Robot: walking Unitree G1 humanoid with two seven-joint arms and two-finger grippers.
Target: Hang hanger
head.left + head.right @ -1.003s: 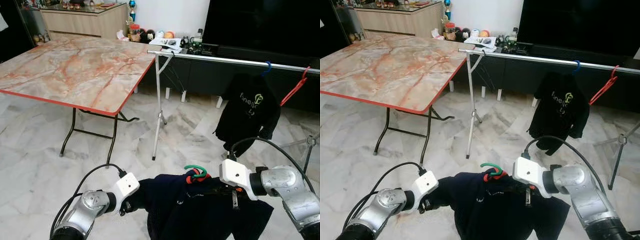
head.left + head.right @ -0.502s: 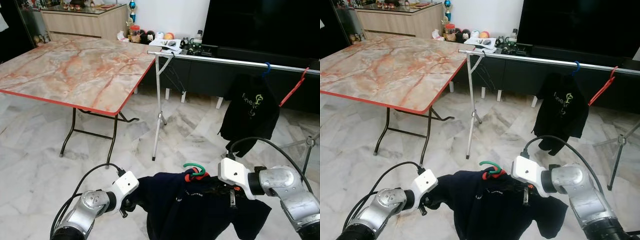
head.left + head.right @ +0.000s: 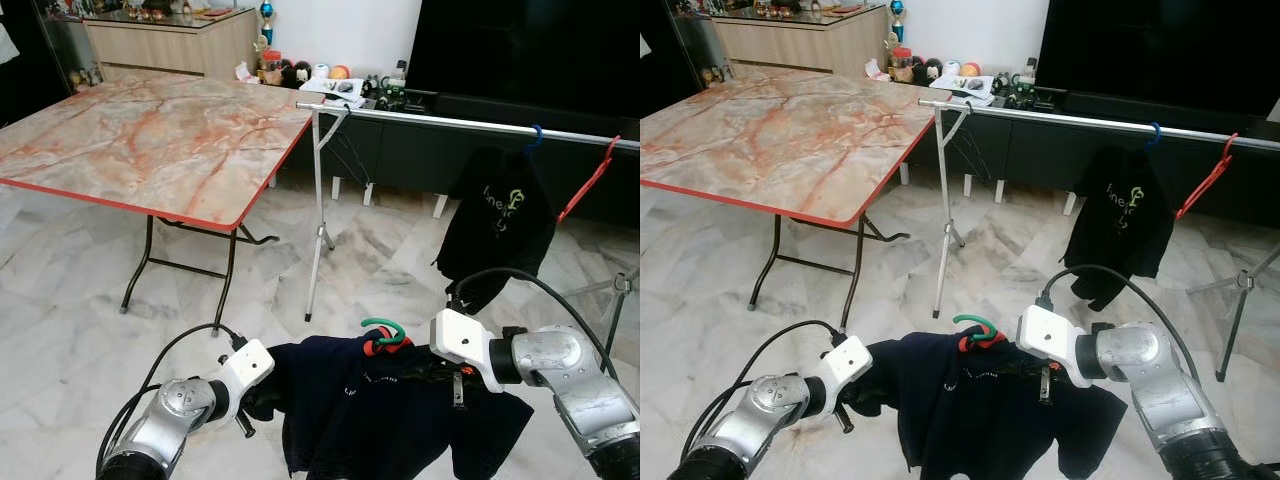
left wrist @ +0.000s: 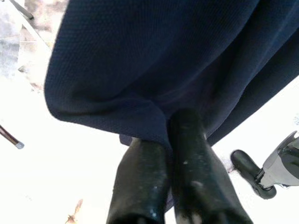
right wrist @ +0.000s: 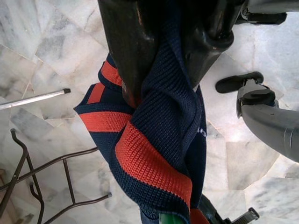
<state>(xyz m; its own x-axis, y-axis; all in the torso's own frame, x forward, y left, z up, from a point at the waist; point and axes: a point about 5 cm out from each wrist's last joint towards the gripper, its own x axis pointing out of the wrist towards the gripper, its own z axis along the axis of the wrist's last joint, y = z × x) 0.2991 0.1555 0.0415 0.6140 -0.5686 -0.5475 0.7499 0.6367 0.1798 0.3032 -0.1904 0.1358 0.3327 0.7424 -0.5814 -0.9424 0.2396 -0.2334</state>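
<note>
Both grippers, left gripper (image 3: 262, 398) and right gripper (image 3: 425, 368), pinch the dark navy knit shirt (image 3: 385, 420) on its green-hooked hanger (image 3: 383, 329), stretched crosswise between them, with the silver clothes rail (image 3: 470, 123) well ahead, nearer the right arm.

even indoor daylight, sharp eye views; left wrist view's floor (image 4: 70, 177) blown out white, near fingers (image 4: 140, 186) soft.

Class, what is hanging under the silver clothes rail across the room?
Under the silver rail, a black shirt hangs from a blue hanger hook; beside it, an empty red hanger. The blue hanger's body is covered by the shirt.
</note>
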